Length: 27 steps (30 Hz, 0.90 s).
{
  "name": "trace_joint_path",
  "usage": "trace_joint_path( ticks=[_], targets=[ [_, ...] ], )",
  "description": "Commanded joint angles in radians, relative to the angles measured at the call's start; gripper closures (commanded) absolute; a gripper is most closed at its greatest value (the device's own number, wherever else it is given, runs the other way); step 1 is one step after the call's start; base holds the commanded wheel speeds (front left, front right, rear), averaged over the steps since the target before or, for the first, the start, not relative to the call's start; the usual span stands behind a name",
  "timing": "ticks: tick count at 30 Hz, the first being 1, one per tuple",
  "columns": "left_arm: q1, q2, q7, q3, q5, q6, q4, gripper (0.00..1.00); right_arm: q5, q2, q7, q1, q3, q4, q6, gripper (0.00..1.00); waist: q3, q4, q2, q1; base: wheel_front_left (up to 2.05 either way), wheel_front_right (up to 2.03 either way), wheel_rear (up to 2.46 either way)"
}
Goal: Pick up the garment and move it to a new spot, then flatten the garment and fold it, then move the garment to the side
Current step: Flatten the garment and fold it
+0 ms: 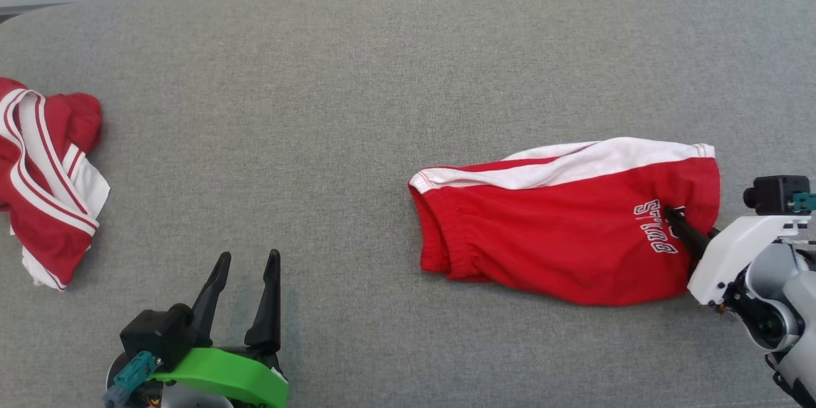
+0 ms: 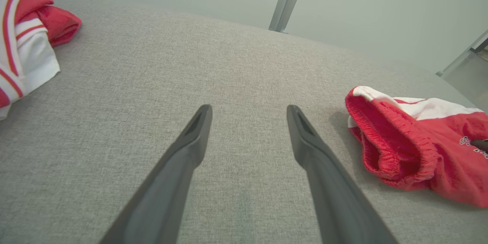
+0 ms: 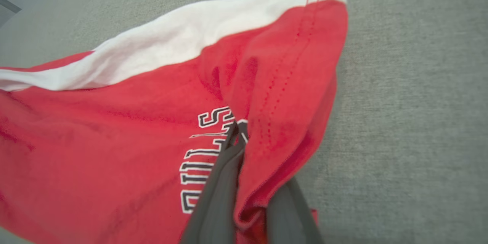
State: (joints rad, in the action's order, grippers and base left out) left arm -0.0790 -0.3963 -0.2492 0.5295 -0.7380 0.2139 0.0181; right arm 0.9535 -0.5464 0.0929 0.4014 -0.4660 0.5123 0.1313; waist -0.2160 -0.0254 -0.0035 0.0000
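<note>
Your right gripper (image 1: 670,211) is in the cloth. In the head view its dark fingers are buried at the leg end of the red shorts (image 1: 561,248), right on the white lettering (image 1: 656,229). The right wrist view gives you what the head cannot: a fold of the red hem (image 3: 289,84) runs between the two fingers, jaws pressed together, pinching the shorts.

The shorts lie on the grey padded table (image 1: 357,76), right of centre, with the white side band (image 1: 593,162) along the far side. The left wrist view shows you the gathered elastic waistband (image 2: 385,148) end-on, and a metal post (image 2: 288,0) beyond the table's far edge.

Your left gripper (image 1: 248,256) shows at the near edge, jaws spread wide over bare table, well apart from both garments.

Count it up:
- two garments, the shorts and a crumpled red-and-white striped garment (image 1: 44,172) at the far left
- two grippers
- one table
</note>
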Motion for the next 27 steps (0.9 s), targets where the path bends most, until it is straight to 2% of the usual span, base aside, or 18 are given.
trace_joint_path(
  ticks=[1,9,12,15,21,27],
  targets=[
    [0.016,0.0,-0.007,-0.006,-0.003,0.0,0.003,0.0,0.008,-0.015,-0.009,-0.007,0.008,0.008,-0.001,1.0,0.018,-0.001,0.0035,0.0,0.0,0.0,0.0],
    [0.077,0.014,-0.012,-0.029,-0.02,0.003,0.008,0.0,0.044,-0.121,-0.044,-0.04,0.077,0.046,-0.001,1.0,0.084,-0.008,0.0035,0.0,0.0,0.0,0.0],
    [0.099,0.018,-0.013,-0.036,-0.024,0.006,0.009,0.0,0.079,-0.107,-0.062,-0.052,0.098,-0.002,-0.001,1.0,0.106,-0.014,0.0035,0.0,0.0,0.0,0.0],
    [0.117,0.023,-0.014,-0.038,-0.027,0.004,0.011,0.0,0.076,-0.103,-0.047,-0.073,0.061,-0.081,-0.001,1.0,0.122,-0.018,0.0035,0.0,0.0,0.0,0.0],
    [0.133,0.032,-0.015,-0.032,-0.024,0.003,0.017,0.0,0.012,-0.01,-0.009,-0.042,-0.053,-0.187,-0.001,1.0,0.129,-0.019,0.0035,0.0,0.0,0.0,0.0],
    [0.114,0.035,-0.007,-0.022,-0.022,-0.004,0.028,0.0,-0.073,0.133,0.001,0.037,-0.104,-0.107,-0.001,1.0,0.116,-0.034,0.0035,0.0,0.0,0.0,0.0]
  ],
)
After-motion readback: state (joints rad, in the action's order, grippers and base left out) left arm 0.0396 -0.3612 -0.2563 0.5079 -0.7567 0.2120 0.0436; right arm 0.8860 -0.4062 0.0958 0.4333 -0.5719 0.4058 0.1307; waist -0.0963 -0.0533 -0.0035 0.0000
